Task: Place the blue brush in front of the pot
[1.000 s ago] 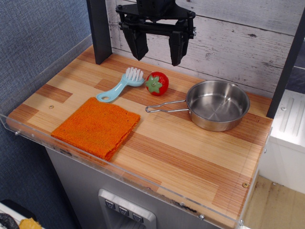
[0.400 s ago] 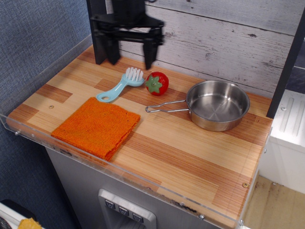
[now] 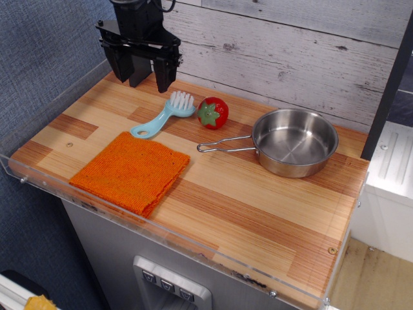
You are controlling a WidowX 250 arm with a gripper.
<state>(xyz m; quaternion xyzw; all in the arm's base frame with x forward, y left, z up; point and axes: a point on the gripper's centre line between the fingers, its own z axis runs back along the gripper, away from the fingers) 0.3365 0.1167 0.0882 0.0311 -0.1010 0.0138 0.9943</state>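
Note:
The blue brush [image 3: 164, 115] lies on the wooden counter at the back left, white bristles up and toward the right, its handle with the oval hole pointing front-left. The pot [image 3: 294, 141] sits at the right, its wire loop handle reaching left. My gripper [image 3: 142, 74] hangs above the counter's back left, up and to the left of the brush's bristles. It is open and empty, its two black fingers apart and pointing down.
A red toy strawberry [image 3: 212, 112] stands just right of the brush's bristles. A folded orange cloth [image 3: 131, 170] lies at the front left. A clear plastic rim [image 3: 161, 240] runs along the counter's front edge. A plank wall backs the counter.
My gripper has moved left across the back of the counter, from above the strawberry to above and left of the brush. It has stayed open. The objects have not moved.

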